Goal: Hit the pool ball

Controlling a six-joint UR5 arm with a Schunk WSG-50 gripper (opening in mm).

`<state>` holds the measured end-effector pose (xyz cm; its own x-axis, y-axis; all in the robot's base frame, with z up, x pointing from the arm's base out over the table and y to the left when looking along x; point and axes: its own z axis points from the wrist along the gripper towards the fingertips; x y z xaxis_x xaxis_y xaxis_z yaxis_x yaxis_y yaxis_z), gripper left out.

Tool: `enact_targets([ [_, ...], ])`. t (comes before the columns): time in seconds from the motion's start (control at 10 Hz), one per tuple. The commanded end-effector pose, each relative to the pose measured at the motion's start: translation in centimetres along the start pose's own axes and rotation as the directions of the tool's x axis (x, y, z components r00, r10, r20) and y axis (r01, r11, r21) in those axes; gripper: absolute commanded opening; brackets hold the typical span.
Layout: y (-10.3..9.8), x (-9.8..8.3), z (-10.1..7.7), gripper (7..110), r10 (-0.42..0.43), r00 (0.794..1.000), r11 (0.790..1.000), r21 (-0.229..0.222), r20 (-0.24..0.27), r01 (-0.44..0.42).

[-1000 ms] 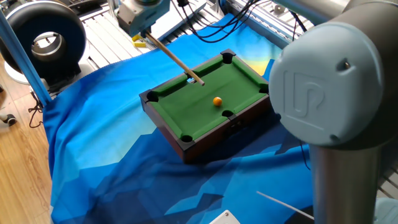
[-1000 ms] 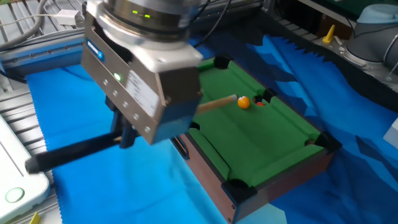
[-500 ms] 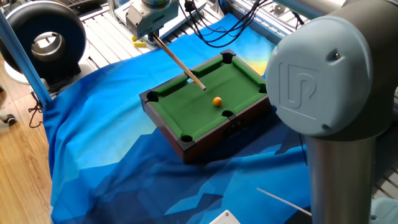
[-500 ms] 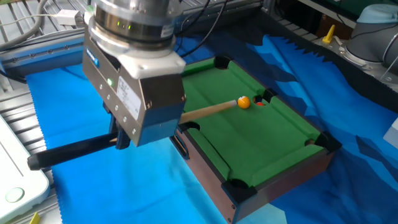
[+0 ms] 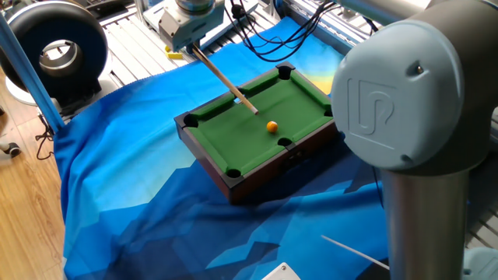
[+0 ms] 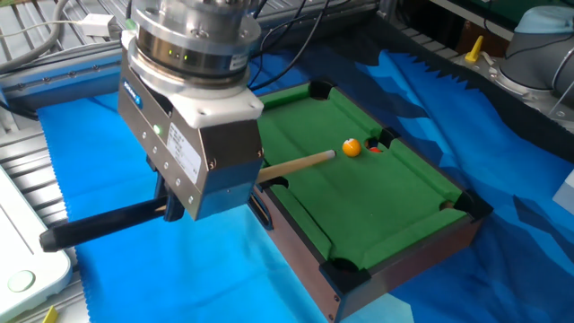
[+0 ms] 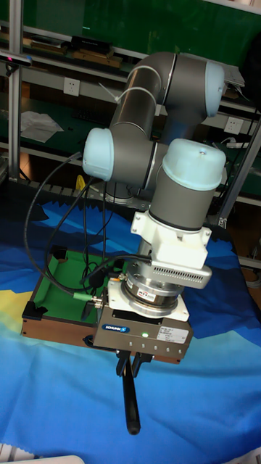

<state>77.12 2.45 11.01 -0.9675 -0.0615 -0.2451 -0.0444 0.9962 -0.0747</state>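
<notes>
The small orange pool ball (image 5: 271,126) (image 6: 352,148) rests on the green felt of the mini pool table (image 5: 233,144) (image 6: 395,206), near a side pocket. My gripper (image 6: 170,208) (image 7: 129,365) (image 5: 184,51) is shut on the black handle of a wooden cue stick (image 6: 296,162) (image 5: 226,80). The cue slants down over the table's rail. Its tip (image 6: 333,155) lies on the felt a short gap from the ball, pointing at it. In the tall fixed view the ball is hidden behind the arm.
A rumpled blue cloth (image 5: 124,194) covers the table under the pool table. A black ring-shaped device (image 5: 54,48) stands at the far left. A white box (image 6: 22,269) lies by the cloth's edge. The arm's big grey joint (image 5: 397,93) fills the right foreground.
My gripper has moved lower, and the tip has come down towards the felt. The ball has stayed in place.
</notes>
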Motion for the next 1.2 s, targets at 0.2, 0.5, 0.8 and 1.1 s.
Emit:
enact_targets([
  [0.2,-0.3,0.2,0.2,7,0.014,1.0,0.999,-0.032,-0.009,-0.014],
  [0.5,-1.0,0.4,0.6,7,0.017,1.0,0.999,-0.036,-0.009,-0.017],
  [0.8,-1.7,0.9,0.9,7,0.02,1.0,0.999,-0.039,-0.009,-0.021],
  [1.1,-1.8,0.9,0.9,7,0.026,1.0,0.999,-0.038,-0.009,-0.026],
])
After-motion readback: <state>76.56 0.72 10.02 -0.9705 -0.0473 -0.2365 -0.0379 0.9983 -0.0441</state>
